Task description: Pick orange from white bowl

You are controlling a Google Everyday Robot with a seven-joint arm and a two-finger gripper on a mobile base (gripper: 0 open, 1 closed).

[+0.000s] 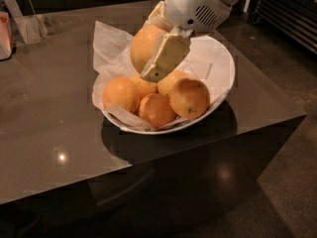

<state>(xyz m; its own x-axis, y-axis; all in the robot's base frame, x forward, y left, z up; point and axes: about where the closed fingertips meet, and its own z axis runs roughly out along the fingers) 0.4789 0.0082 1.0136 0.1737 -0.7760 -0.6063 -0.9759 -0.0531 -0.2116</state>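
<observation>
The white bowl sits near the right front corner of the dark table, lined with crumpled white paper. My gripper comes down from the top right and is shut on the orange, a large pale yellow-orange fruit. I hold it lifted above the fruit that stays in the bowl. One cream finger lies across its front; the other is hidden behind it. Several smaller oranges remain in the bowl below.
The dark glossy table has its front edge near the bowl and its right corner at the far right. A clear stand and a pink object stand at the back left. Dark shelving rises at the right.
</observation>
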